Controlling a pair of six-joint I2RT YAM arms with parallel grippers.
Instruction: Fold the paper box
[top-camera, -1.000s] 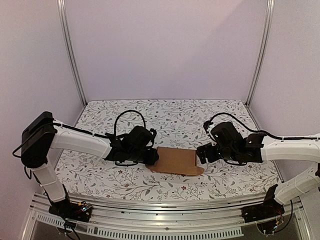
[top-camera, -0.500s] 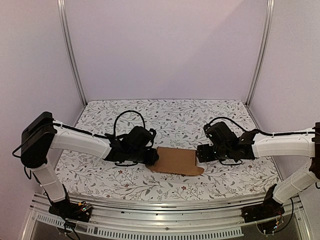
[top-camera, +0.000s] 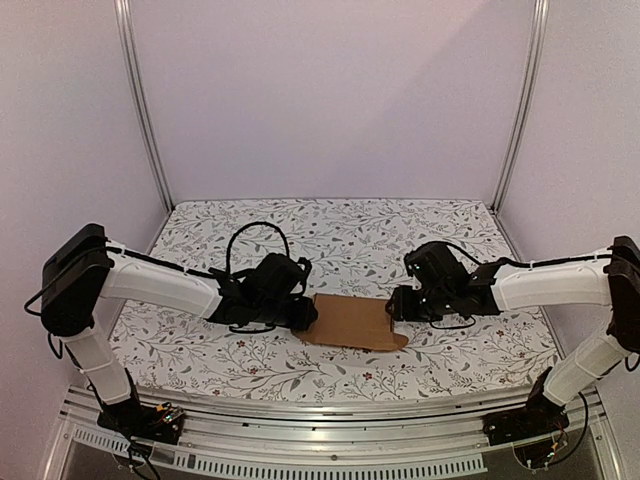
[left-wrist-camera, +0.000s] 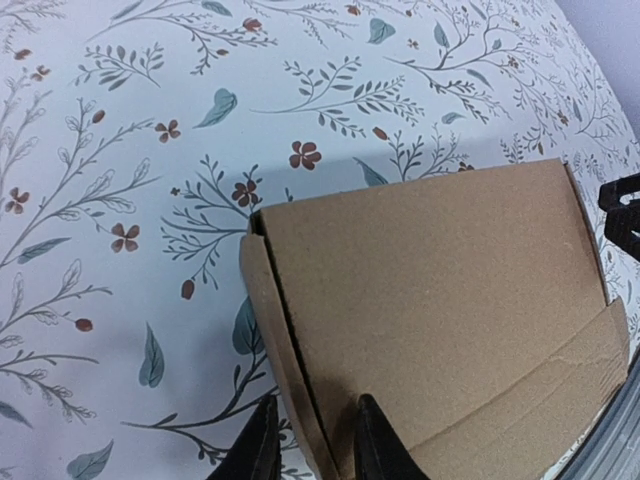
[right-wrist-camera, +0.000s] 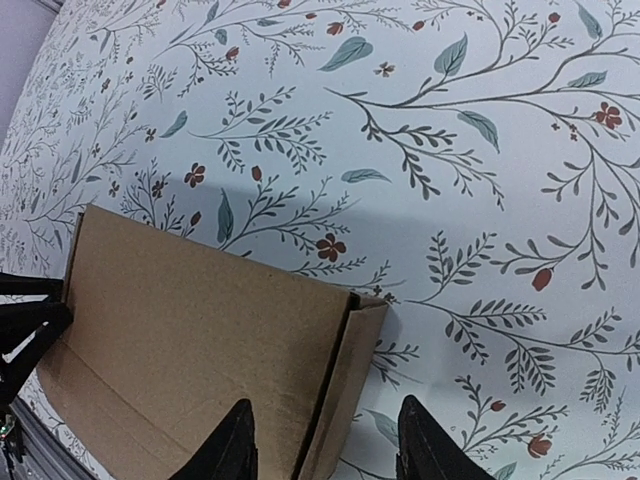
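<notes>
**A:** How many boxes are out there?

**B:** One. A single paper box (top-camera: 350, 322), plain brown card, lies flattened on the flower-printed table (top-camera: 340, 235). It is near the front edge, about midway between the left arm (top-camera: 160, 282) and the right arm (top-camera: 550, 285), with its long side running left to right.

**A:** And the grippers?

**B:** Two, one at each short end. The left gripper (top-camera: 305, 315) meets the left end and the right gripper (top-camera: 393, 308) meets the right end.

**A:** Is the left one holding it?

**B:** No. In the left wrist view its two fingers (left-wrist-camera: 258, 452) stand close together and straddle the box's left edge without pinching it. That end shows two layers, with a dark slit between the upper panel and the lower one.

**A:** And the right one?

**B:** Its two fingers (right-wrist-camera: 425, 440) are spread and straddle the right end. One sits over the top panel, and I cannot tell whether it touches the card. The other is over the printed surface past the right edge, clearly apart from the box.

**A:** Any detail on the box itself?

**B:** One long seam runs along the near side, where a strip of card overlaps the main panel. From overhead, one rounded tab (top-camera: 397, 342) sticks out at the near right corner.

**A:** What frames the table?

**B:** Two metal posts (top-camera: 140, 110) rise at the back corners, against plain pale walls.
</notes>
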